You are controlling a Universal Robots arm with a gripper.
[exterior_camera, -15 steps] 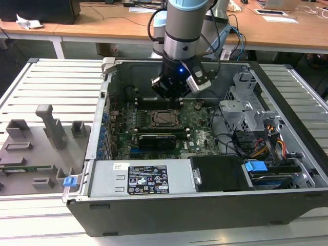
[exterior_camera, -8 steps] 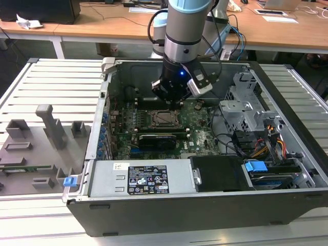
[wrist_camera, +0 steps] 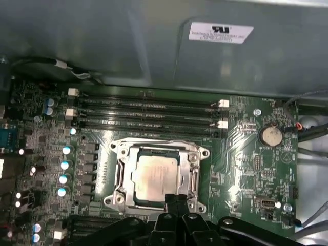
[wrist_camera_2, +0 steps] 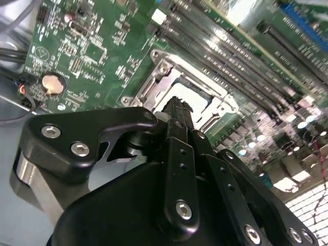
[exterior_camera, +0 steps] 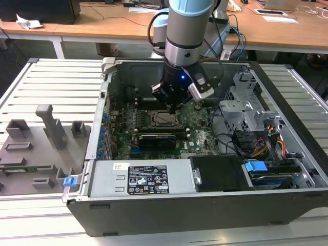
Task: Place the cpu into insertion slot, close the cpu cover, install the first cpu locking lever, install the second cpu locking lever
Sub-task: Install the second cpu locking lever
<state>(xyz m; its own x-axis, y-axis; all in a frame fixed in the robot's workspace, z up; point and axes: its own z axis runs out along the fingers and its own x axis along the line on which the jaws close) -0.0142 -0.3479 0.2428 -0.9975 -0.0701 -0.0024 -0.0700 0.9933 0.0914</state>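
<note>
The cpu (wrist_camera: 155, 174) is seen lying flat in the socket on the green motherboard (wrist_camera: 241, 169), framed by the cpu cover (wrist_camera: 193, 177). The hand (wrist_camera: 177, 197) is poised at the socket's edge, its fingers (wrist_camera_2: 179, 110) clenched together, grasping nothing

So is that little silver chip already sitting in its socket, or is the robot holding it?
In the socket. The first wrist view shows the chip lying flat inside the metal frame, with the gripper at its edge.
</note>
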